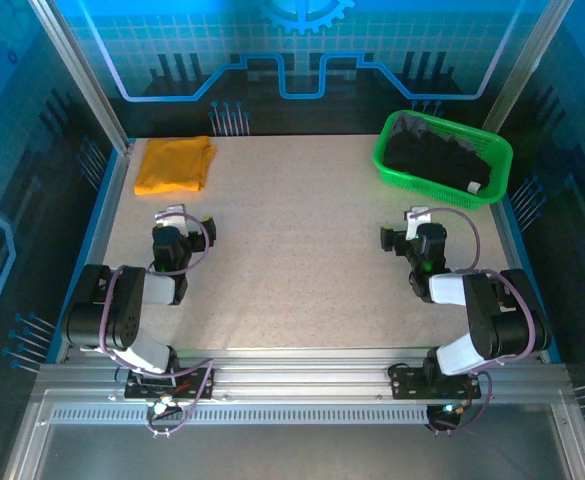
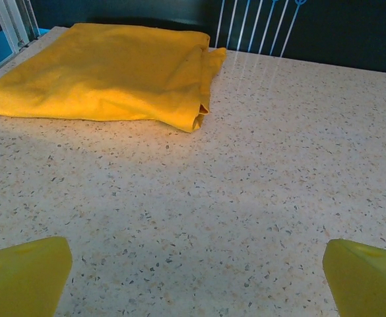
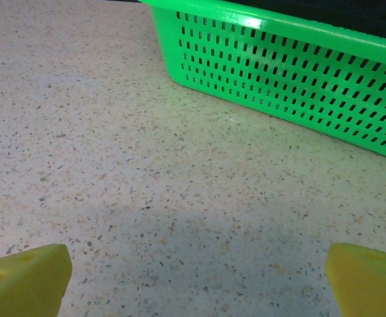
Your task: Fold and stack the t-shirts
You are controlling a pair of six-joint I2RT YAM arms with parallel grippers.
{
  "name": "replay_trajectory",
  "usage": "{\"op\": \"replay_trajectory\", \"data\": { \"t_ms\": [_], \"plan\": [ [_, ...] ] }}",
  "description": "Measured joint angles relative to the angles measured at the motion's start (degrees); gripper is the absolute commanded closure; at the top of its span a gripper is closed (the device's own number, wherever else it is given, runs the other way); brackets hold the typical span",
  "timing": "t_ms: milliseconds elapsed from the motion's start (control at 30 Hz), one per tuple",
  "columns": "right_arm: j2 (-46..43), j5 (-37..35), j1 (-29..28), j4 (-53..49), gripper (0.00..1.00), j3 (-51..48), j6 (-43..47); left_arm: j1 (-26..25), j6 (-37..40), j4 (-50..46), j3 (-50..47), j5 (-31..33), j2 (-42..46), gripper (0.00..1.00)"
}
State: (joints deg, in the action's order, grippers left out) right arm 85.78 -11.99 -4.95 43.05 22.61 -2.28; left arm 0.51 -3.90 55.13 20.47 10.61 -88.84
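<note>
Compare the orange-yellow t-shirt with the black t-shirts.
The orange-yellow t-shirt lies folded flat; the black t-shirts sit in a crumpled heap. The orange-yellow t-shirt rests on the bare table, far left; the black t-shirts are in the green basket, far right. A white tag shows on the black t-shirts only. All are soft fabric.

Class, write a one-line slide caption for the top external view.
Left gripper and right gripper open, empty; folded orange t-shirt far left, black t-shirts in green basket far right.
</note>
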Motion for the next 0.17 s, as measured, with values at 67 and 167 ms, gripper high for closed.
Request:
{"op": "replay_trajectory", "data": {
  "t_ms": [67,167],
  "plan": [
    [0.0,0.0,0.0,0.0,0.00,0.0,0.0,0.0,0.0,0.0,0.0,0.0,0.0,0.01],
    [0.0,0.0,0.0,0.1,0.00,0.0,0.0,0.0,0.0,0.0,0.0,0.0,0.0,0.01]
  ]
}}
